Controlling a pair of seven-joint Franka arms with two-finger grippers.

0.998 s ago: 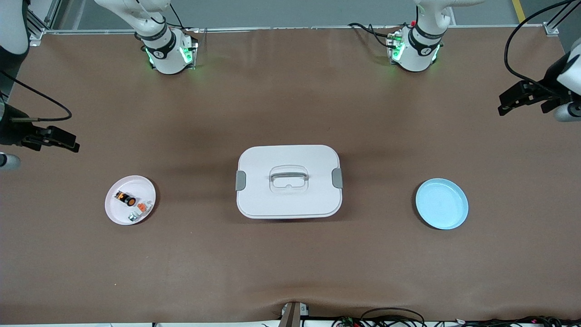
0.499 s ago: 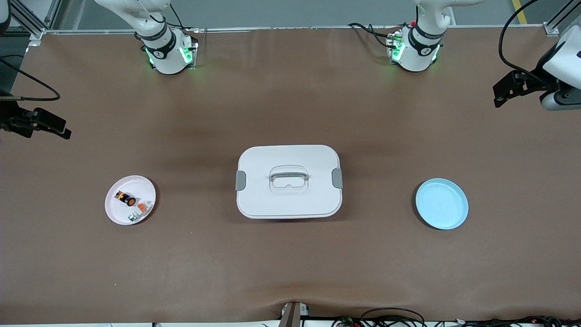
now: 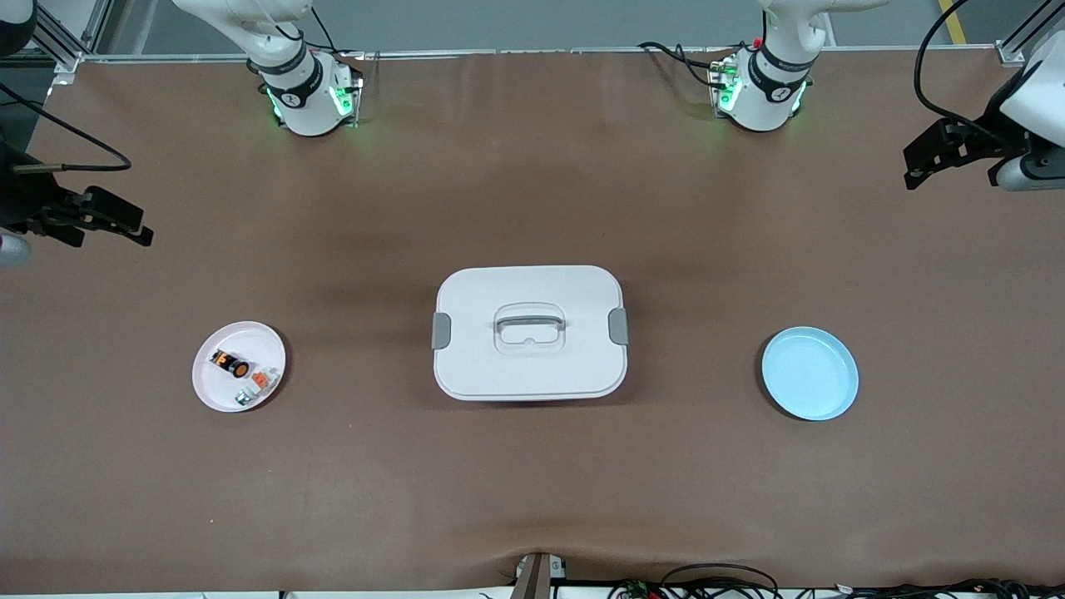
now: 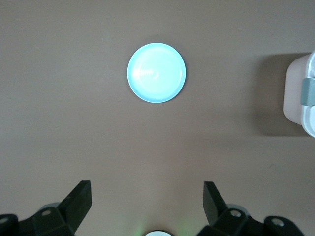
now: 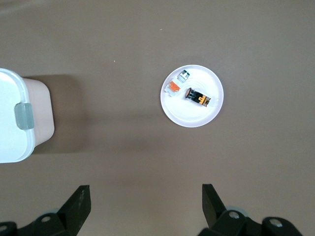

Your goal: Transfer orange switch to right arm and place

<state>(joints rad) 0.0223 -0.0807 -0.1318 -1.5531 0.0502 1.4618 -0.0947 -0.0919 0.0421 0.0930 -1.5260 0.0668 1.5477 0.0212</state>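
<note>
orange switch [image 3: 230,363] lies in plate, its button seemingly sideways.

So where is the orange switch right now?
The orange switch lies in the white plate toward the right arm's end of the table, beside a small white-and-orange piece.

Matt brown table covering [image 3: 532,183], smooth white plastic box [image 3: 529,287], glossy blue plate [image 3: 809,373]

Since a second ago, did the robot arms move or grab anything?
Both moved, neither grabbed. The right gripper, over bare table at its own end, swung away from the front camera, ending farther from it. The left gripper, over its end, moved farther away. Both are open and empty. The orange switch, its white plate, the box and the blue plate stayed put.
</note>
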